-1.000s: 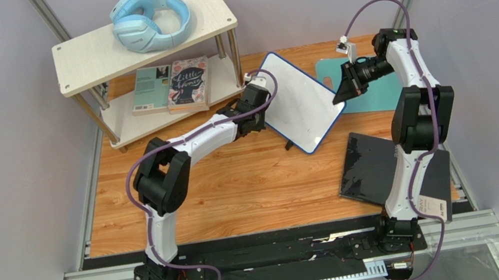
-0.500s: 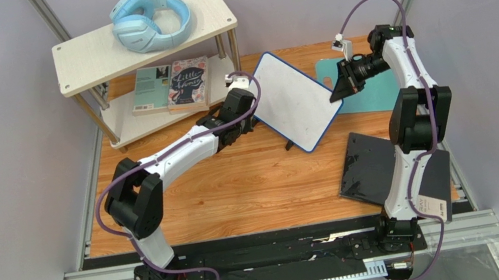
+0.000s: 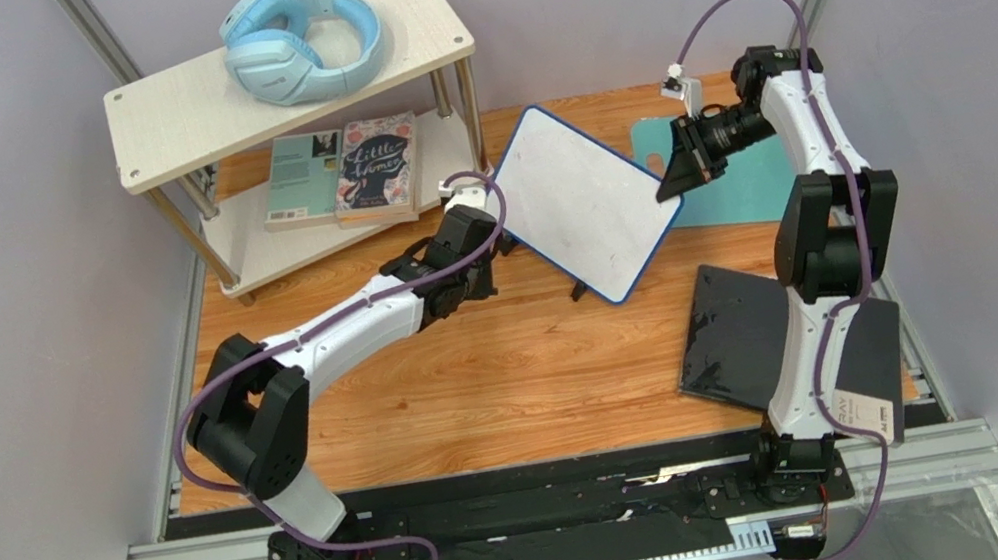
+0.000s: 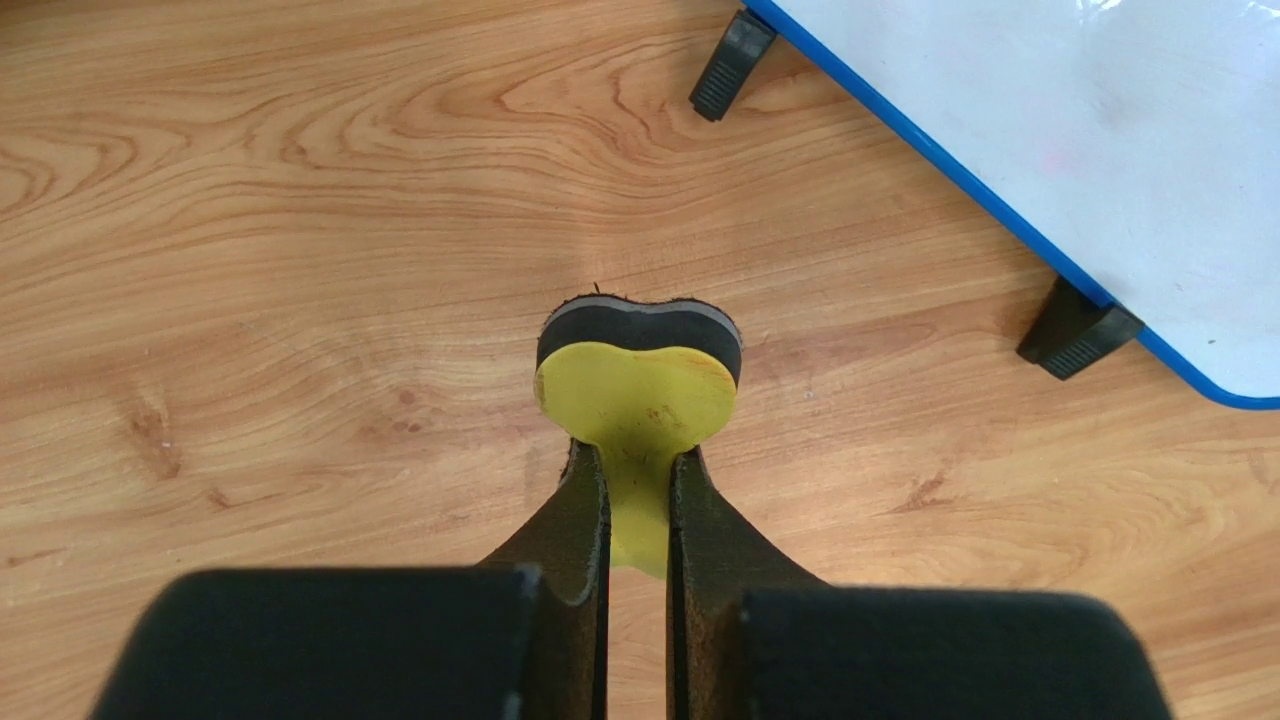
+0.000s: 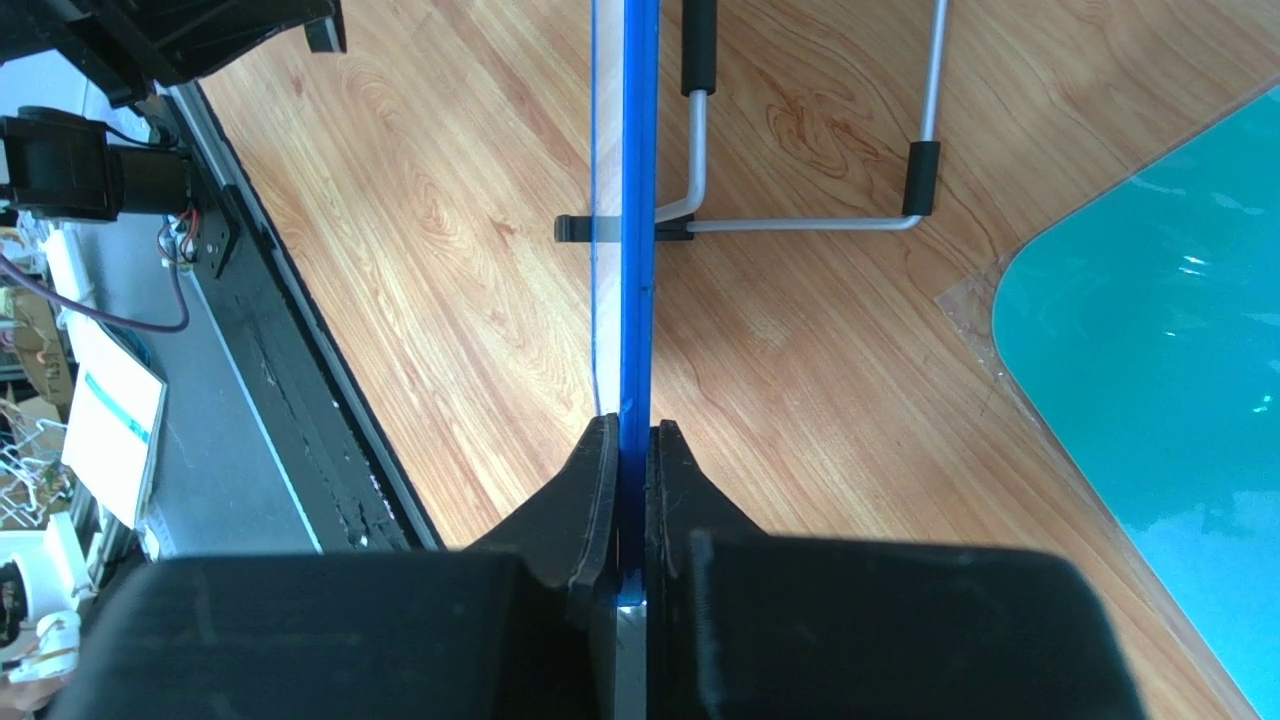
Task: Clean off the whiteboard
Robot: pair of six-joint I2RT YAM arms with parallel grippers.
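The whiteboard (image 3: 584, 202) is white with a blue frame and stands tilted on its black feet at mid-table; no writing shows on it. My right gripper (image 3: 668, 176) is shut on its right edge, and in the right wrist view the blue frame (image 5: 639, 225) runs edge-on between the jaws. My left gripper (image 3: 487, 214) is shut on a yellow eraser (image 4: 639, 393) with a dark felt pad, just left of the board and off its face, above the wood. The board's lower corner (image 4: 1052, 150) and feet show in the left wrist view.
A teal mat (image 3: 746, 170) lies behind the right gripper. A black glossy panel (image 3: 750, 329) lies at the front right. A two-tier shelf (image 3: 289, 80) at the back left holds blue headphones (image 3: 301, 43) and two books (image 3: 343, 172).
My left arm has pulled back to the left, taking the eraser off the board's face to beside its left edge. The board has tipped slightly with the right gripper's small shift.
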